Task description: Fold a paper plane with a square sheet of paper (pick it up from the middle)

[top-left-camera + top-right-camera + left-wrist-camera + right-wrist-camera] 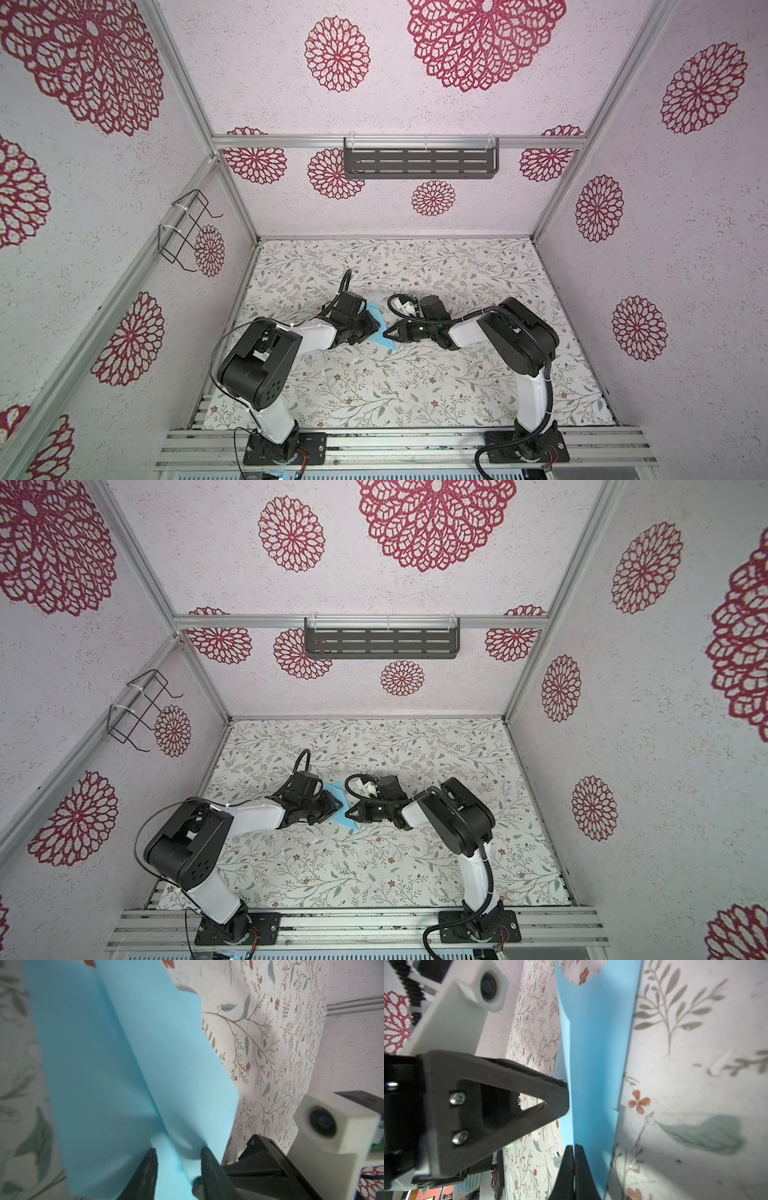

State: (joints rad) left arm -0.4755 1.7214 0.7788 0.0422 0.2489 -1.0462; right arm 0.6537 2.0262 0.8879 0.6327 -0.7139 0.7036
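The paper plane point(383, 340) over the table point(374, 386) — left gripper point(371, 328) to its left, right gripper point(389, 332) opposite.

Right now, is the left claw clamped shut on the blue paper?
No: in the left wrist view the left claw stands with fingers apart, the blue paper running between them.

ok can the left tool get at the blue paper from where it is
Probably yes: the left tool is open with the blue paper between its fingers, nothing in the way; the right tool is shut on it nearby.
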